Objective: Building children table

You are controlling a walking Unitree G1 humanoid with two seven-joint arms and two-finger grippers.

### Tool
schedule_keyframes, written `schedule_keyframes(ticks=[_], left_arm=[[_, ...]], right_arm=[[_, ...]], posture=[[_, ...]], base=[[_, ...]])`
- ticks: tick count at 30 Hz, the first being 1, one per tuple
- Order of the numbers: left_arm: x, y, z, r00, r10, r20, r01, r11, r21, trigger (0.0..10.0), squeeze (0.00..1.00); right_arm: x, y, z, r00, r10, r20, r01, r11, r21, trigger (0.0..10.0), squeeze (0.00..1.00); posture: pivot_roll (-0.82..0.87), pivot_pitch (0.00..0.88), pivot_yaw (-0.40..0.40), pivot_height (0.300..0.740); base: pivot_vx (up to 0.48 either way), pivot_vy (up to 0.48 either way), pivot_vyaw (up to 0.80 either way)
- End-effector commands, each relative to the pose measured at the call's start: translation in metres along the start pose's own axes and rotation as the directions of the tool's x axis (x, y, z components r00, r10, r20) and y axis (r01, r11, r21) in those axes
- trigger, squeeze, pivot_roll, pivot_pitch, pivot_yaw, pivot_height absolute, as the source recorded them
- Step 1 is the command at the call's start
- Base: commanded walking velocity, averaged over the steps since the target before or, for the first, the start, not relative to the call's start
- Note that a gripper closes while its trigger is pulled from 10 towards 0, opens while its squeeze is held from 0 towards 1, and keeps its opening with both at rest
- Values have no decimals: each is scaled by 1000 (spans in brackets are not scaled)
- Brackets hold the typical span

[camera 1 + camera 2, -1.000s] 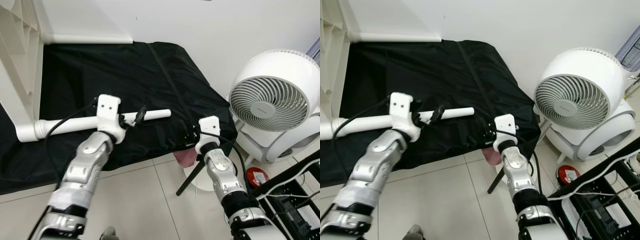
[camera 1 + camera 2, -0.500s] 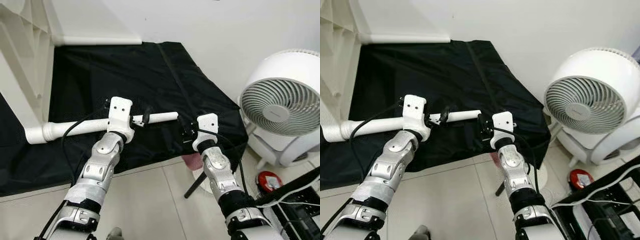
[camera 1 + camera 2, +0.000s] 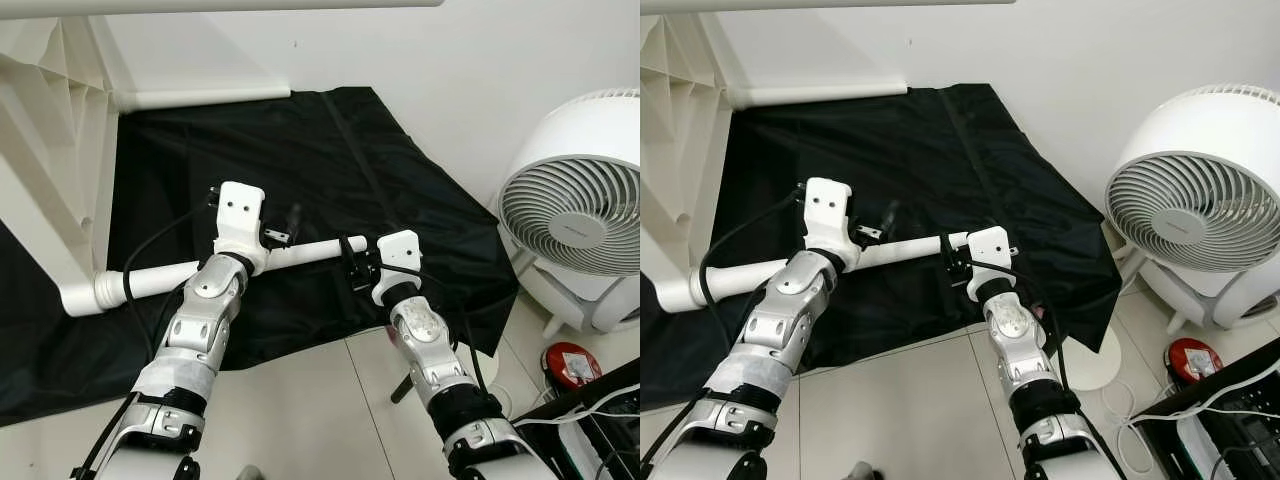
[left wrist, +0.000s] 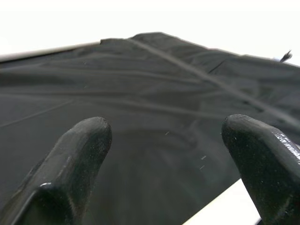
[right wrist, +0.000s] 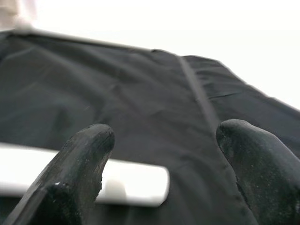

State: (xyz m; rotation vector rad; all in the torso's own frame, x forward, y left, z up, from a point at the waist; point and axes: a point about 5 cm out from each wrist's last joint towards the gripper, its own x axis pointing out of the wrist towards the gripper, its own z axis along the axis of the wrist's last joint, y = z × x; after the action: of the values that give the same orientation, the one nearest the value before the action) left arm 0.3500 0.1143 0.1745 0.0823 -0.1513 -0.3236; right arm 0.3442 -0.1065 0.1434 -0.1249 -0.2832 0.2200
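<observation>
A white table leg [image 3: 160, 279] lies across a black sheet [image 3: 300, 160] on a table, its ribbed end toward the robot's left. The left hand [image 4: 164, 154] hovers over the leg's middle, fingers spread wide, while the right hand [image 5: 159, 159], also wide open, sits at the leg's free end [image 5: 140, 183]. A white fan [image 3: 580, 215] stands at the robot's right.

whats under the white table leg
A black cloth lies spread under the white table leg, over a table top. The left tool and right tool cover parts of the leg; what the cloth hides cannot be seen.
</observation>
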Motion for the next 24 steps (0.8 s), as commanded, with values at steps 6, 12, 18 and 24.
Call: schedule_keyframes(ticks=[6,12,18,24], left_arm=[[-5,0,-13,997,77,-23,-76,996,34,10000,0],[-6,-2,-16,994,104,-28,-104,995,9,10000,0],[-1,8,-10,988,152,-13,-152,988,-7,10000,0],[-1,14,-9,986,165,-4,-165,986,-16,10000,0]], right_arm=[[0,-14,-3,997,-73,-25,74,997,24,10000,0],[2,-19,-1,995,-99,-31,100,994,45,10000,0],[-1,-14,-4,996,-77,-33,79,995,56,10000,0],[-5,-14,-10,994,-93,-63,95,995,32,10000,0]], posture=[[96,70,-85,740],[97,66,-88,740],[118,45,-90,740],[120,35,-87,740]], base=[[0,0,800],[0,0,667],[0,0,0],[0,0,0]])
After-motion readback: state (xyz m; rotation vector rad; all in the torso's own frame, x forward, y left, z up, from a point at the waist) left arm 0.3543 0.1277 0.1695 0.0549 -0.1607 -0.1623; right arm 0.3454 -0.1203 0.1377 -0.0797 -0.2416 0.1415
